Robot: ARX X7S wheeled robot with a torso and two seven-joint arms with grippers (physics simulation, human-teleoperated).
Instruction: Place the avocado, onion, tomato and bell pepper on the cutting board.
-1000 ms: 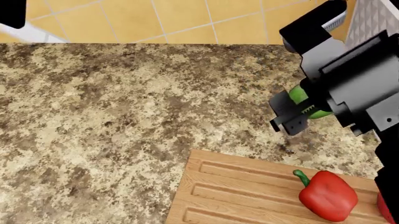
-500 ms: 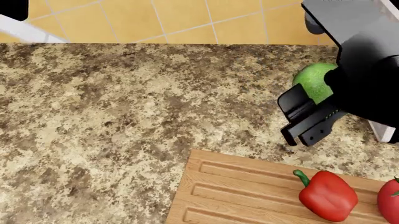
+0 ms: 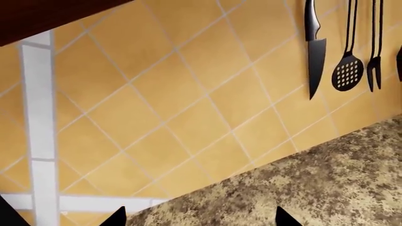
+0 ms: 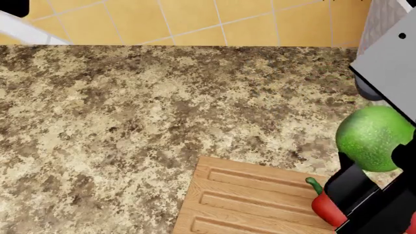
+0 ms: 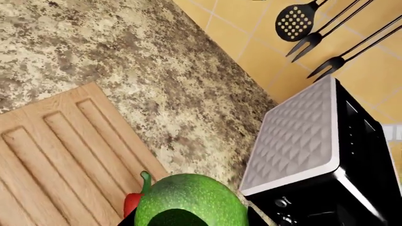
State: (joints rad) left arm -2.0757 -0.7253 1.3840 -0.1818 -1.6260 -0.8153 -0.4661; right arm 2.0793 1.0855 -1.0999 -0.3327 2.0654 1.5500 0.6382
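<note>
Speckled brown granite countertop fills most of the head view, with yellow wall tile along the 12 o'clock edge.

Left gripper: only dark tips show at the edge of the left wrist view, aimed at the tiled wall where a knife and a slotted spoon hang. Cannot tell whether its jaws are apart or together. It carries nothing visible.

Cutting board, light wood with long grooves, sits at about 5 o'clock in the head view. Its near half looks bare.

Bell pepper, red with a green stem, lies on the board toward its right end, mostly hidden behind the arm.

Avocado, bright green, is at 3 to 4 o'clock, lifted clear of the counter and gripped by the right gripper, whose black fingers close around its lower part. The right wrist view shows the avocado at the board's edge, with the pepper just beside it and a black toaster beyond.

Step in hand, as I judge it: carrying the avocado to the board. Onion is not in view, and only a sliver of the tomato shows.

Next move calls for lowering onto a bare grooved patch toward 9 o'clock of the pepper, then releasing gently; the fruit may roll.
</note>
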